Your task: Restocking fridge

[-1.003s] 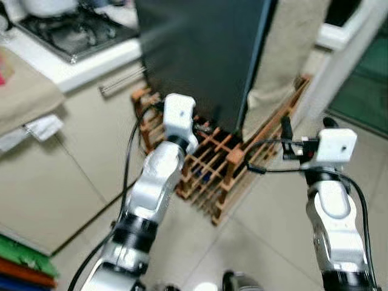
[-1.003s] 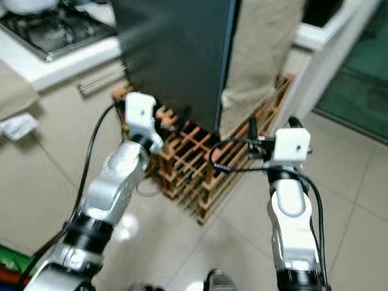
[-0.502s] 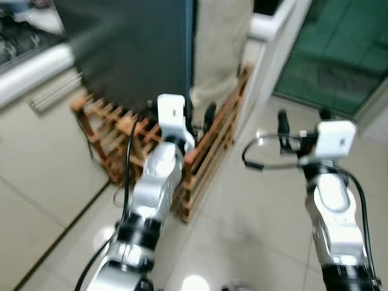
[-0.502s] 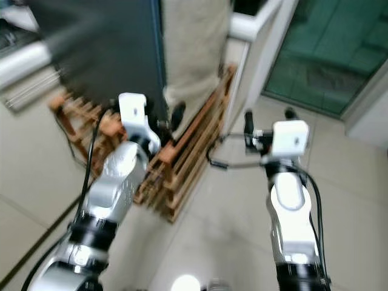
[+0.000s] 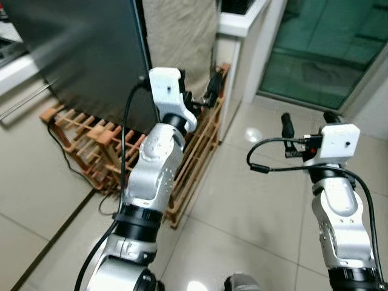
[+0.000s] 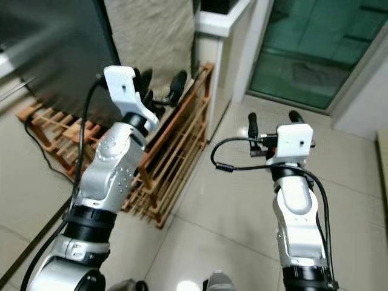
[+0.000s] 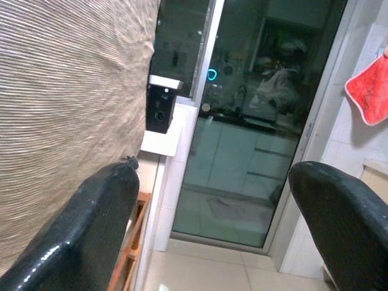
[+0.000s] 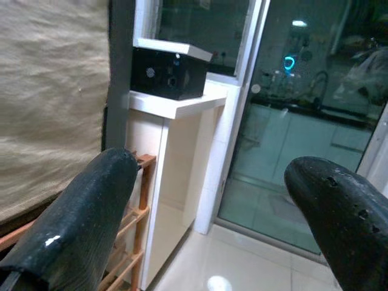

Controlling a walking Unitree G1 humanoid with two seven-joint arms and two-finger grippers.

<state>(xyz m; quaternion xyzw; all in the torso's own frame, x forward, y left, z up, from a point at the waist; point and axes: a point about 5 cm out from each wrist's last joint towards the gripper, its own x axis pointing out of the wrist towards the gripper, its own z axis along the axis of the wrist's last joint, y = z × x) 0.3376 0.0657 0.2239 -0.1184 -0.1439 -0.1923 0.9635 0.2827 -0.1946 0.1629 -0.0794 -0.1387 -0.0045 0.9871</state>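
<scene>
The tall dark fridge body stands at the upper left, its side toward me. My left gripper is raised in front of the beige cloth that hangs beside the fridge; it is open and holds nothing. My right gripper hovers over the tiled floor to the right, also open and empty. In the left wrist view the left gripper has its fingers wide apart, facing a glass door. The right gripper likewise stands apart in its own wrist view.
A low wooden slatted rack lies along the fridge's foot, with a black cable beside it. A white ledge carries a black box. A glass sliding door is at the right, and a red cloth hangs nearby.
The camera has swung to the right: the stove and counter have almost left the picture and more of the glass door has come in. Both grippers stay open and empty.
</scene>
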